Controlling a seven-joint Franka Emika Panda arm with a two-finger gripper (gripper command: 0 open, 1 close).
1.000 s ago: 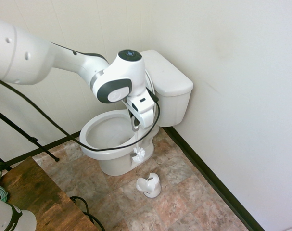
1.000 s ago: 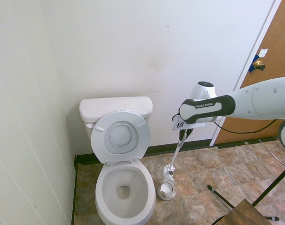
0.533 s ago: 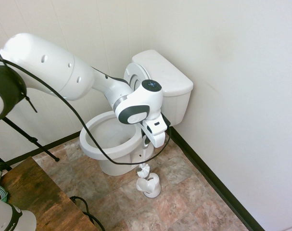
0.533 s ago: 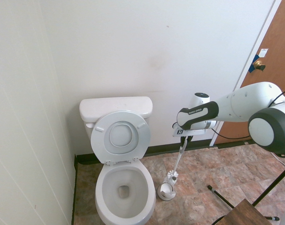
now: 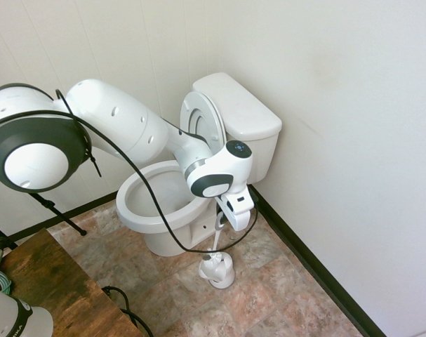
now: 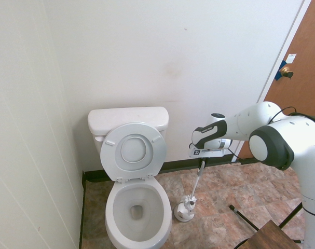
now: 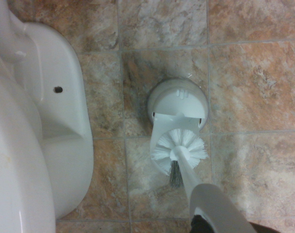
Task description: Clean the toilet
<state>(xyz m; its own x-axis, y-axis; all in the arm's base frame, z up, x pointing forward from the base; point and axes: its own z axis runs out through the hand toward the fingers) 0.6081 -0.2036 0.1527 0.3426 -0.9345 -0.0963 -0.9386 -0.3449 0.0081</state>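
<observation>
Bright even room light, soft shadows, mild wide-angle bowing in exterior views, wrist view slightly soft, handle nearest lens blurred

A white brush holder (image 5: 217,270) stood on the mottled brown tile floor (image 5: 269,295), a white brush (image 7: 180,145) angled over it with its bristles just above the holder's opening. In the second exterior view the holder (image 6: 185,210) sat at about 6 o'clock, a brown door (image 6: 301,67) with a brass knob (image 6: 287,71) at 2 o'clock. A wooden tabletop (image 5: 51,291) filled the first exterior view's 7 o'clock corner.
</observation>
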